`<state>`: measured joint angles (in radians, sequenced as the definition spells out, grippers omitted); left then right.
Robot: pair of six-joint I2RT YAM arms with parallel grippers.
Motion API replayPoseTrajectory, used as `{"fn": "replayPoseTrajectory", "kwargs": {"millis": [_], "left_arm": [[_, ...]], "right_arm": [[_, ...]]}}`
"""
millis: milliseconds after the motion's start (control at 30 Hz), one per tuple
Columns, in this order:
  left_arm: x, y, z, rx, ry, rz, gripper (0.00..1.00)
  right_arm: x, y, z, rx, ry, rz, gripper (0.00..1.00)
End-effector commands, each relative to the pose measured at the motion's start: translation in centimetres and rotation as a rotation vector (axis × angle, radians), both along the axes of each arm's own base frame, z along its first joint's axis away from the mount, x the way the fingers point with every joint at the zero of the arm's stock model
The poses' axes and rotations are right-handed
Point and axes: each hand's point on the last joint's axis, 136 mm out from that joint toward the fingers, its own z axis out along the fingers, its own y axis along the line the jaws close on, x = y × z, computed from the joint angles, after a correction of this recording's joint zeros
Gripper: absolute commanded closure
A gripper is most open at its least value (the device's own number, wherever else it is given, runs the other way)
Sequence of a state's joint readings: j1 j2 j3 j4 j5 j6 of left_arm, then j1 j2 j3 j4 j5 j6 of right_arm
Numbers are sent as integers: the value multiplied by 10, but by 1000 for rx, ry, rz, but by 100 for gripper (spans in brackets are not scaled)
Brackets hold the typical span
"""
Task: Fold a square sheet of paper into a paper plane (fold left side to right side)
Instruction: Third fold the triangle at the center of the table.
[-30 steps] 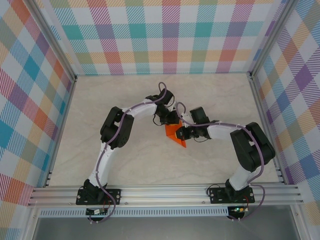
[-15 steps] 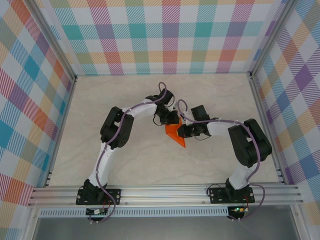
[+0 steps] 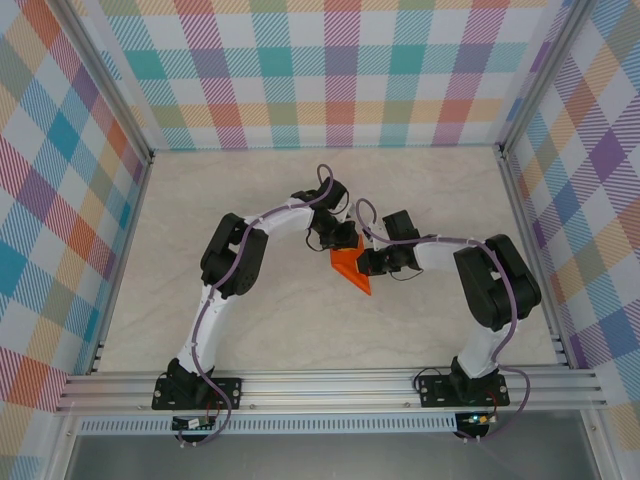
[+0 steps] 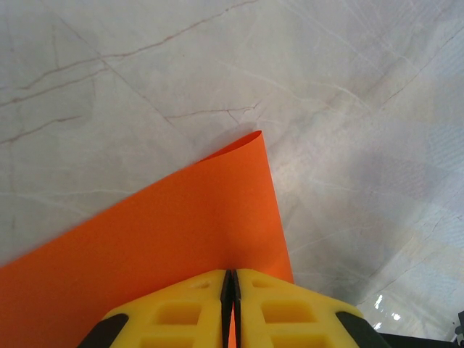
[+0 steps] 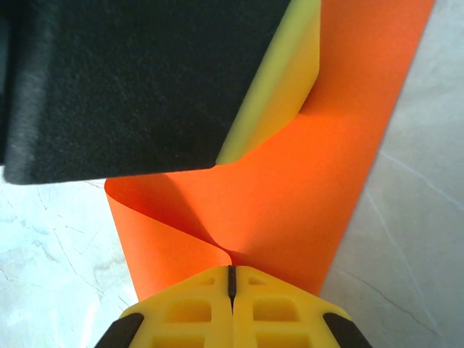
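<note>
Your pale, marble-veined bench [image 3: 250, 330] carries one piece of work, at its middle, where the two white arms meet, the left arm [image 3: 225, 265] and the right arm [image 3: 495, 285] bent in towards each other

The thin, bright orange sheet of paper [image 3: 352, 268] sits between them, partly raised off the bench and bowed, not flat. From the right wrist you can see it roll over on itself in a soft loop, with no sharp crease along the bend

Your left hand [image 4: 230, 290] has its yellow fingers pressed together on one edge of the sheet, the free corner curling up beyond them. Your right hand [image 5: 232, 279] is likewise pinched tight on the paper, right at the mouth of the loop, with a finger of the left hand close above it

By the look of it you are in the left-over-right fold: the side is carried across, but the crease is not yet set. The next move calls for bringing the carried edge down square on the opposite edge, then pressing along the bend. Watch that the thin paper does not slip or skew while you lower it
</note>
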<state>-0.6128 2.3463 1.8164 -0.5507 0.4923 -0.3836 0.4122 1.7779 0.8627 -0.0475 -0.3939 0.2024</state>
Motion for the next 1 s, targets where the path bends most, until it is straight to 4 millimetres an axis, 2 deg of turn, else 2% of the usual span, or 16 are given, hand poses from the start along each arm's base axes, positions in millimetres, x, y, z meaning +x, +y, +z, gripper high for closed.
{"fn": "replayPoseTrajectory", "kwargs": {"millis": [0,367,533,967], "left_arm": [[-19,9,-25,88,55,-18,87],[-19,9,-24,86,54,-18,88],[-19,10,-25,90,56,-17,88],[-18,10,-25,90,53,-14,88]], "right_arm": [[3,-1,-4,-5,22,-10,100],[-4,-8,-16,-38,55,-28,100],[-7,-9,-15,-35,53,-30,100],[1,-2,12,18,-9,-17,100]]}}
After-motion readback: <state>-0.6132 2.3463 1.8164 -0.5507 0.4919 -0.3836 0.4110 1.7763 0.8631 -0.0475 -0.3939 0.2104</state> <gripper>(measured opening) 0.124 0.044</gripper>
